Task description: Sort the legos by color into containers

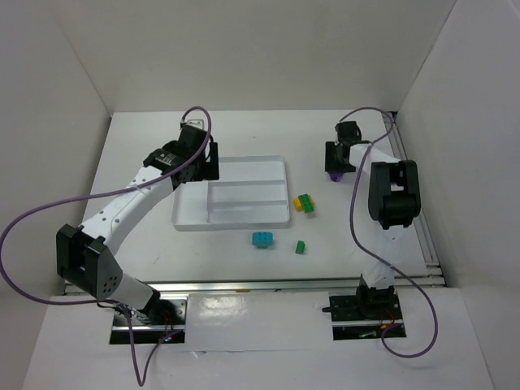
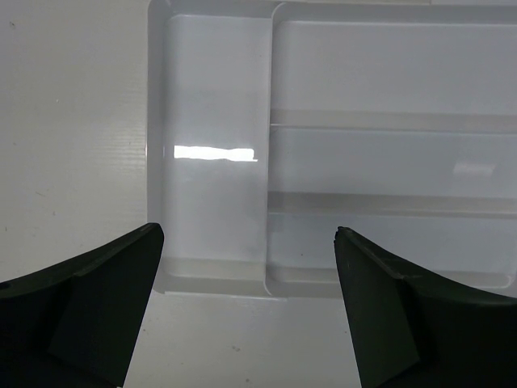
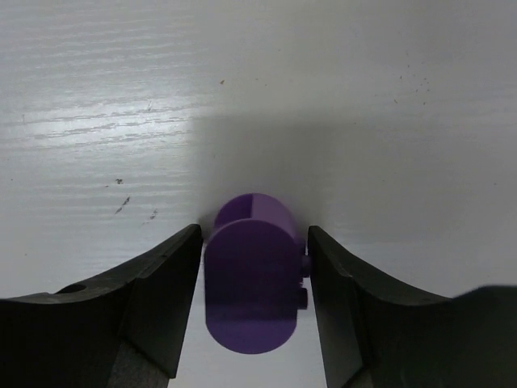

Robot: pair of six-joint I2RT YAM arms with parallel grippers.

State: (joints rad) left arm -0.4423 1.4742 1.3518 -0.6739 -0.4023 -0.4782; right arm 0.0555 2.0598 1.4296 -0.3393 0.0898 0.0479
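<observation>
Right fingers [image 3: 153,307] sit close on both sides of a purple block [image 3: 254,275] on the counter [image 3: 323,97]; whether they press it I cannot tell. Left fingers [image 2: 89,307] stand wide over one end of the white tray [image 2: 210,97]. Outside the tray, a cyan brick [image 1: 262,240], a green brick [image 1: 300,246] and a touching green-and-yellow pair [image 1: 304,203] lie on the counter

A white table [image 1: 244,134] is recorded, enclosed by a far wall [image 1: 260,49], a left wall [image 1: 45,130] and a right wall [image 1: 475,122], all plain white. A metal rail [image 1: 268,286] is fitted along the near edge, and a second rail [image 1: 424,236] along the right. Small dark specks [image 3: 121,202] are noted on the surface.
</observation>
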